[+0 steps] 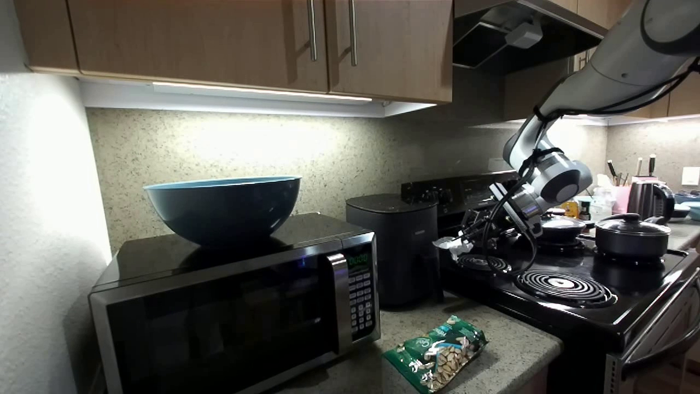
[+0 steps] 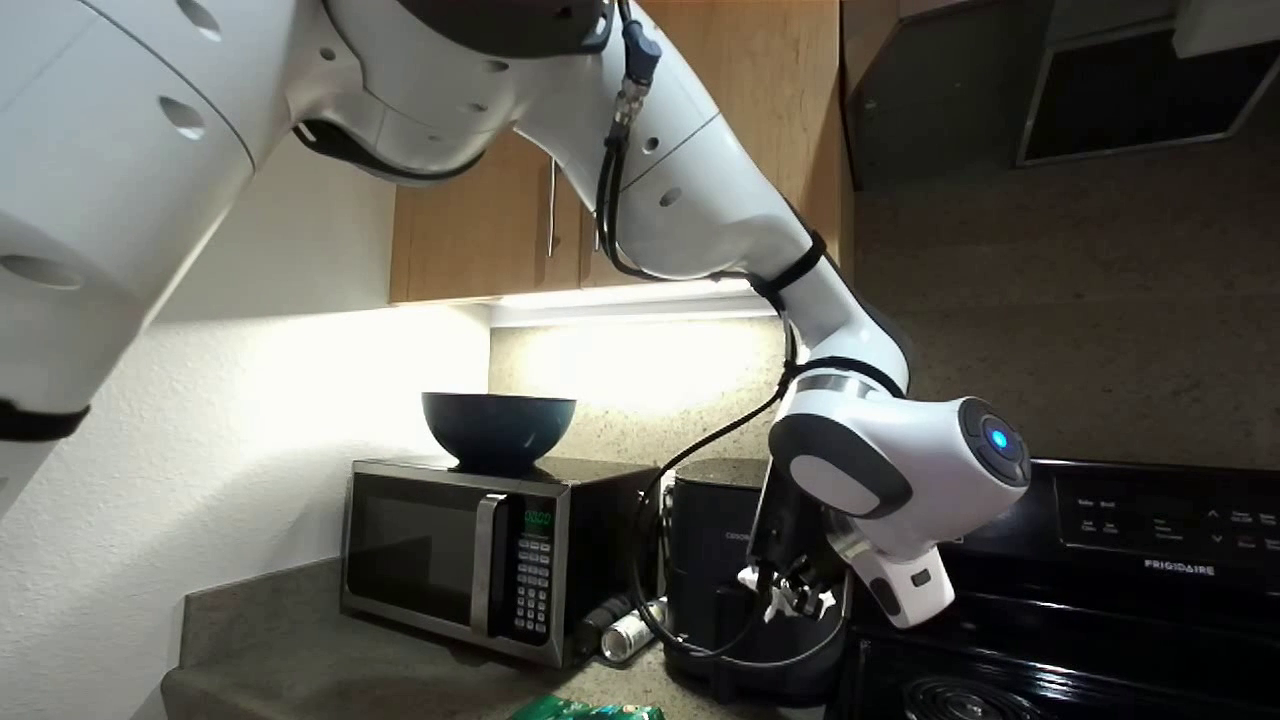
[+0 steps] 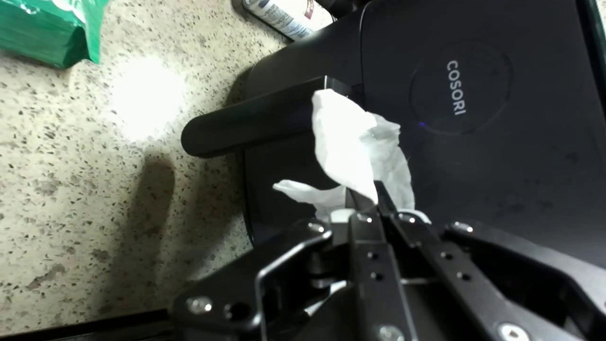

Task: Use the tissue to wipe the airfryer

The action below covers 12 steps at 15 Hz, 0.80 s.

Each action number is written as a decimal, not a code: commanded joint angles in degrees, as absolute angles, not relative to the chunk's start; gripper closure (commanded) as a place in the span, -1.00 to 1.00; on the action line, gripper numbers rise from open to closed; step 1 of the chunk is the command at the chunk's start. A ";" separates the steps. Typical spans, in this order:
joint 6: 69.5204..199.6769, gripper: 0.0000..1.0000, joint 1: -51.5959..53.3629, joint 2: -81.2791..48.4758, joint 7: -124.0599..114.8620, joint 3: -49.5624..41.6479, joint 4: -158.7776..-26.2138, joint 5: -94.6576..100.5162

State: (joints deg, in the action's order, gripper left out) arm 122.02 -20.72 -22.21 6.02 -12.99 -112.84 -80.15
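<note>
The airfryer [image 1: 391,246] is black and upright, between the microwave and the stove. It also shows in an exterior view [image 2: 705,545], partly behind the arm, and in the wrist view [image 3: 478,166], with its handle [image 3: 255,118] pointing out. My gripper [image 3: 371,196] is shut on the tissue [image 3: 343,137], a crumpled white wad sticking out past the fingertips. In an exterior view the gripper [image 1: 470,232] holds the tissue [image 1: 454,246] beside the airfryer's front, on the stove side. In the wrist view the tissue lies over the airfryer's front near the handle; I cannot tell whether it touches.
The microwave [image 1: 235,312] carries a blue bowl [image 1: 227,213]. A green packet [image 1: 440,353] lies on the counter in front of the airfryer. A can [image 2: 632,632] lies between microwave and airfryer. The stove [image 1: 569,314] holds a pot [image 1: 631,241]. A loose cable hangs from the arm.
</note>
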 commanded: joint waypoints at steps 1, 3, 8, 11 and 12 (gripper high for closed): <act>121.70 0.94 -19.98 -22.30 5.94 -13.86 -112.74 -80.27; 124.30 0.95 -17.24 -18.13 7.72 -11.49 -116.09 -84.05; 124.63 0.94 -13.18 -18.25 11.22 -9.02 -114.63 -92.81; 130.38 0.94 -9.82 -20.33 9.55 -8.32 -111.03 -95.53; 131.49 0.95 -9.55 -20.53 9.70 -8.46 -110.84 -96.33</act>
